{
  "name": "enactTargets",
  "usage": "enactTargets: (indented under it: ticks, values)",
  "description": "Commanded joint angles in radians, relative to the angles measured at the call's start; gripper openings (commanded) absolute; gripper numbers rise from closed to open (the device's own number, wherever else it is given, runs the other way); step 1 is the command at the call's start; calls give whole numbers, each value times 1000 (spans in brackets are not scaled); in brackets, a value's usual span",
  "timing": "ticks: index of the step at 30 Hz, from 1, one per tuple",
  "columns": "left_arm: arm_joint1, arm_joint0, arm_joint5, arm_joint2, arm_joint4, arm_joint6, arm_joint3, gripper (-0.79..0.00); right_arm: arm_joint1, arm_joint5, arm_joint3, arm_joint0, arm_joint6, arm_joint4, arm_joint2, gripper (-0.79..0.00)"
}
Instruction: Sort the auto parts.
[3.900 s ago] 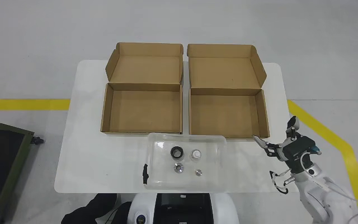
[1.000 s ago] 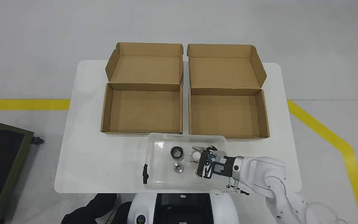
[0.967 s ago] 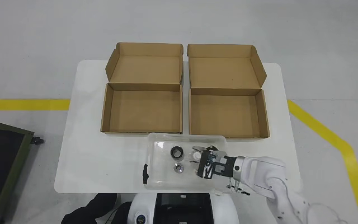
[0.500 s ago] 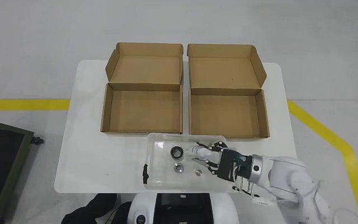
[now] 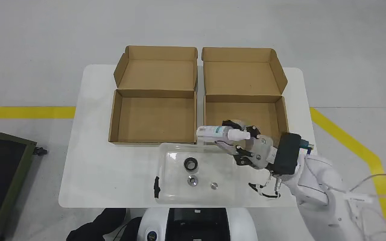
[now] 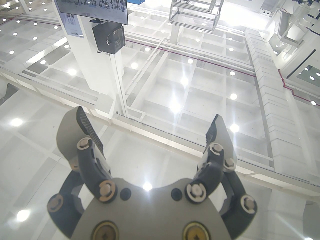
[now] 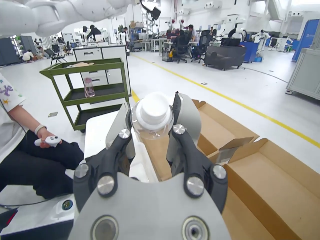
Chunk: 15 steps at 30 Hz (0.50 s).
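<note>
My right gripper is shut on a small clear part with a white cap, held in the air over the front left corner of the right cardboard box. In the right wrist view the capped part sits between the fingers of the right gripper, with the boxes beyond. A clear plastic tray at the table's front holds a black ring, a silver part and a small round part. My left gripper is open, holds nothing and points up at the ceiling.
Two open cardboard boxes stand side by side behind the tray, the left one with nothing inside, each with its lid folded back. The white table has free room left of the boxes and tray.
The right gripper came in from the table's right edge, closed on the white-capped part in the tray, and has lifted it up and back toward the boxes.
</note>
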Motion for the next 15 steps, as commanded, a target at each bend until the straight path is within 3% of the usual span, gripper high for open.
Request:
enactTargets:
  ticks: [1, 15]
  values:
    - [0, 0, 0, 0, 0, 0, 0, 0, -2, 8, 1, 12, -24, 14, -3, -785]
    - [0, 0, 0, 0, 0, 0, 0, 0, -15, 20, 4, 76, -190, 45, -3, -785]
